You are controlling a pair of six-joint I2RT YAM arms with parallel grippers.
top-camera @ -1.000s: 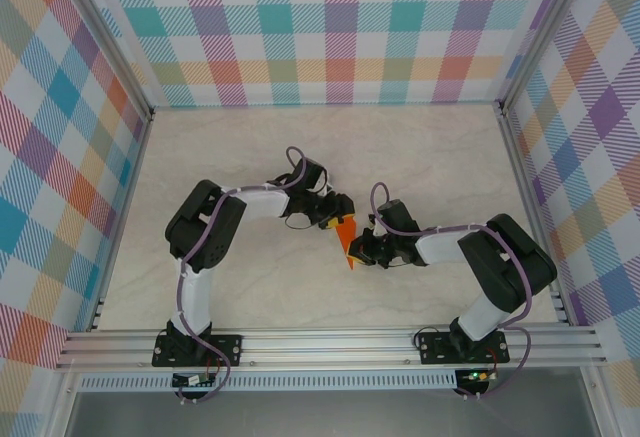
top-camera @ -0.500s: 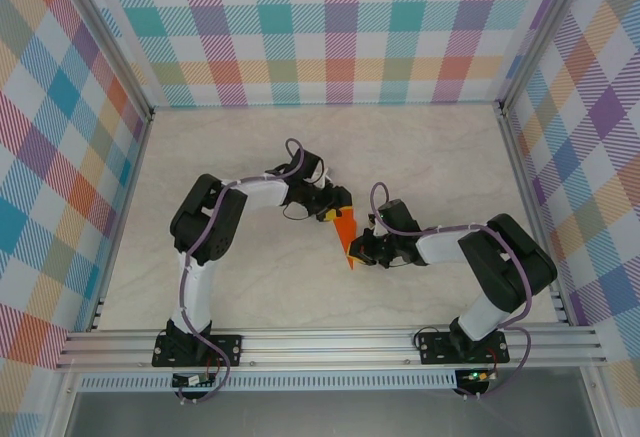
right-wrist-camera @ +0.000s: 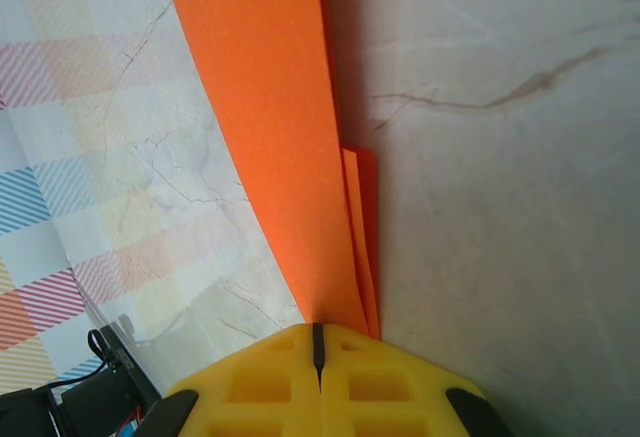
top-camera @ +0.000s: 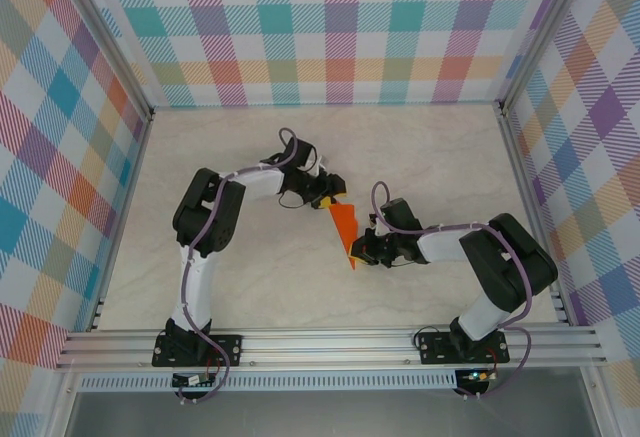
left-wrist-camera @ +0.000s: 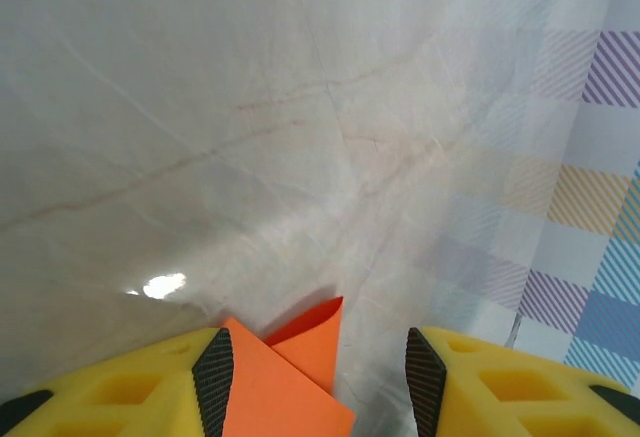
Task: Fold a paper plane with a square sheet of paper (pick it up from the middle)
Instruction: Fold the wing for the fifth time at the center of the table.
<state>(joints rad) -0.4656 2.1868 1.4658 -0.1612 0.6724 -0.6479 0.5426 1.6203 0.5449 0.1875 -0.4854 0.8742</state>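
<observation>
The square sheet of paper point(top-camera: 346, 227) is bright orange and folded into a narrow pointed shape, lying at mid-table. My right gripper point(top-camera: 364, 251) is shut on its near end. In the right wrist view the orange layers point(right-wrist-camera: 270, 107) run up from the closed fingertips point(right-wrist-camera: 318, 339). My left gripper point(top-camera: 325, 200) is at the far end of the paper, open. In the left wrist view the folded corner point(left-wrist-camera: 295, 367) sits between the pads, touching the left pad point(left-wrist-camera: 213, 382) and well apart from the right pad point(left-wrist-camera: 425, 382).
The marble-patterned table point(top-camera: 250, 157) is walled by checked panels point(top-camera: 340, 27) at the back and sides. An aluminium rail point(top-camera: 330, 342) with both arm bases runs along the near edge. The right arm's elbow point(top-camera: 505, 257) stands close to the right wall.
My left gripper has moved a little farther back and left along the paper, uncovering more of the orange sheet. The right gripper has kept its grip and place.
</observation>
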